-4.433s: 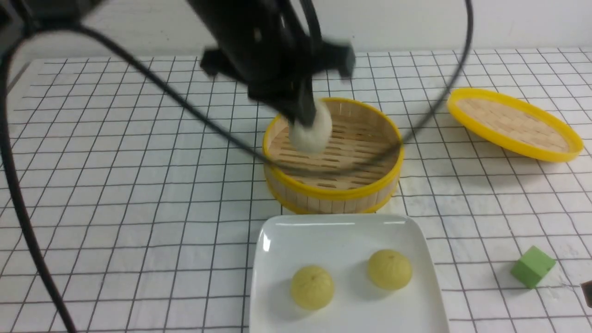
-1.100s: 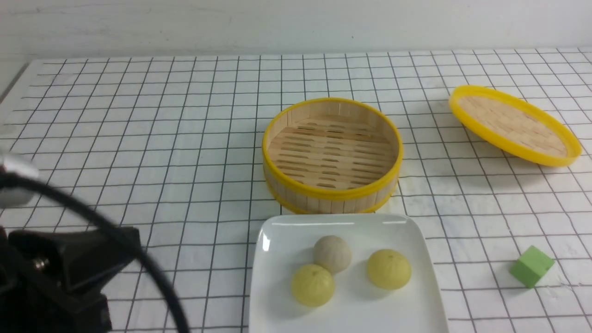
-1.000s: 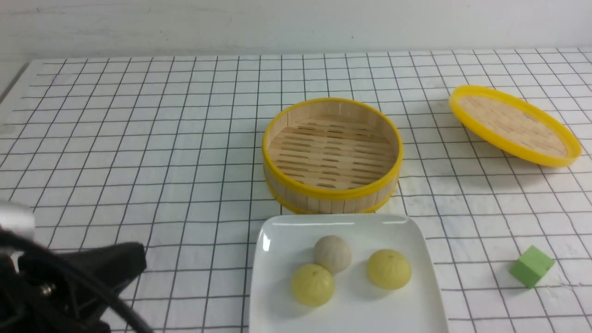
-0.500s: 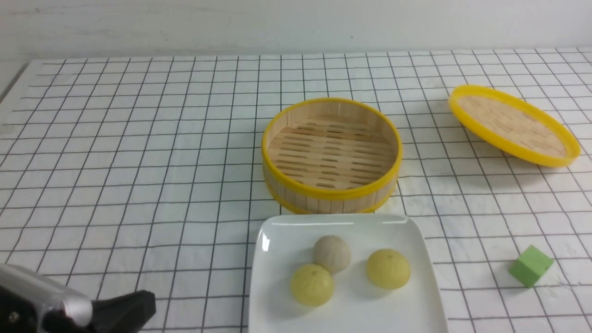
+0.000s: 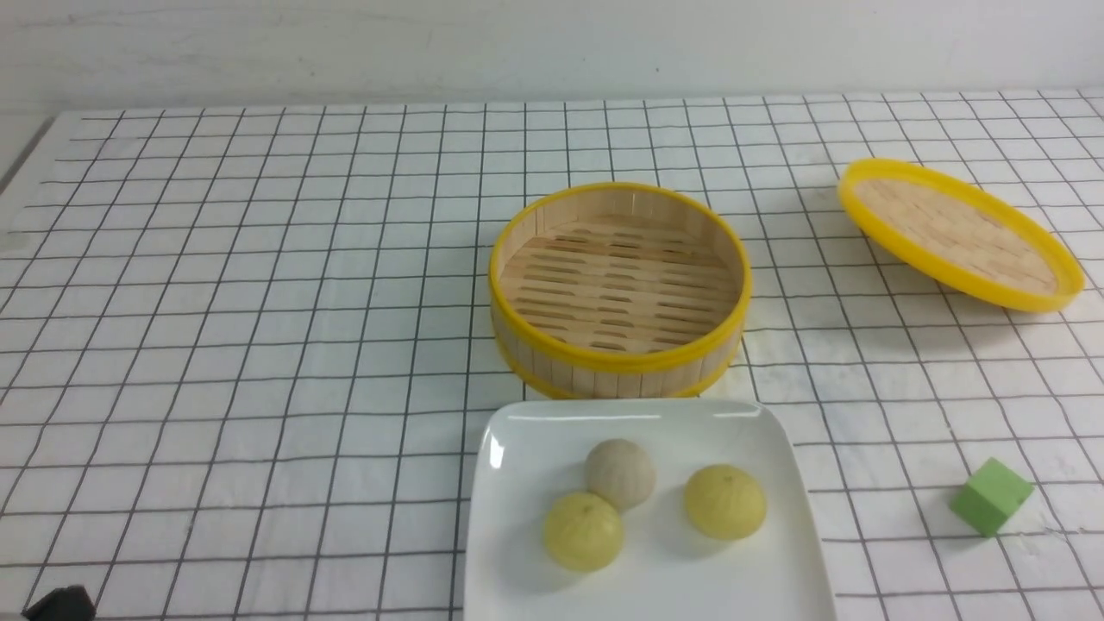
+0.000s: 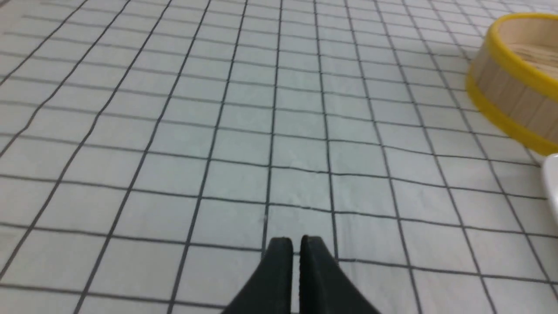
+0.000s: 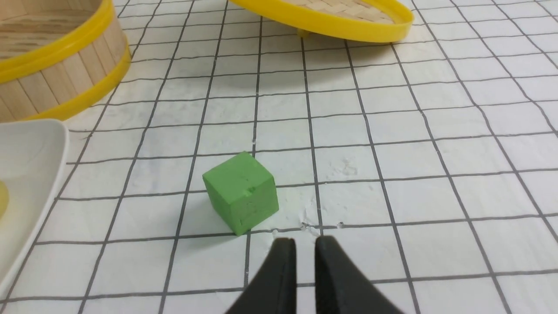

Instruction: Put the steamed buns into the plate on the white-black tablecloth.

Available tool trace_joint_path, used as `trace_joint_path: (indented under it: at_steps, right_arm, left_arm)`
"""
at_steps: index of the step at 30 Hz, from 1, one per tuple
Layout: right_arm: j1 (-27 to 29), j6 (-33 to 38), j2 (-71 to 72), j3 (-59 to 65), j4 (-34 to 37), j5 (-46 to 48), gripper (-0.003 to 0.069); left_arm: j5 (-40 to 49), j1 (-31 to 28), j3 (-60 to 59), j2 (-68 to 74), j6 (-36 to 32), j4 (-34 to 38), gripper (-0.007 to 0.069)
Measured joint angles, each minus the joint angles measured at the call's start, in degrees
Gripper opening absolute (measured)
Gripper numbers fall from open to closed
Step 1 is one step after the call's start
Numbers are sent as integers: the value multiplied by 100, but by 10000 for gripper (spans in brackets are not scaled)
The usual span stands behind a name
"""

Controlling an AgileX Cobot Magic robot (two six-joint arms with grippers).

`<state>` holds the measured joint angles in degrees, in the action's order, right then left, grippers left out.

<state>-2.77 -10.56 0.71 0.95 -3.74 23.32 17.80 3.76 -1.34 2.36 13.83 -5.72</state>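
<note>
All three steamed buns [image 5: 642, 504] sit on the white plate [image 5: 759, 552], on the white-black tablecloth [image 5: 259, 302] in front of the empty bamboo steamer [image 5: 619, 362]. Both grippers' fingers hold nothing: left gripper [image 6: 296, 242] nearly closed, right gripper [image 7: 304, 244] slightly parted. The task looks complete; the next move calls only for parking the arms.

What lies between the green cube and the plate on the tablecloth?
Nothing: in the front view, only bare white-black tablecloth separates the green cube from the plate. The right wrist view shows the same empty stretch.
</note>
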Motion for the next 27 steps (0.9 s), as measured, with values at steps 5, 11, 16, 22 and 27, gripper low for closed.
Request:
trace_joint_path:
  at_steps: [5,11,16,22,27]
  right_arm:
    - [0,0,0,0,0,0,95]
    - [0,0,0,0,0,0,101]
    - [0,0,0,0,0,0,108]
    - [0,0,0,0,0,0,116]
    - [0,0,0,0,0,0,125]
  left_arm:
    - [256,-57,-24,-281,-9,19,55]
    - [319,-57,-19,-301,-9,19,55]
    - [321,-57,-14,-301,-21,19,64]
    - [321,-57,-14,-301,-24,19,70]
    - [326,-57,-14,-301,-24,13,71]
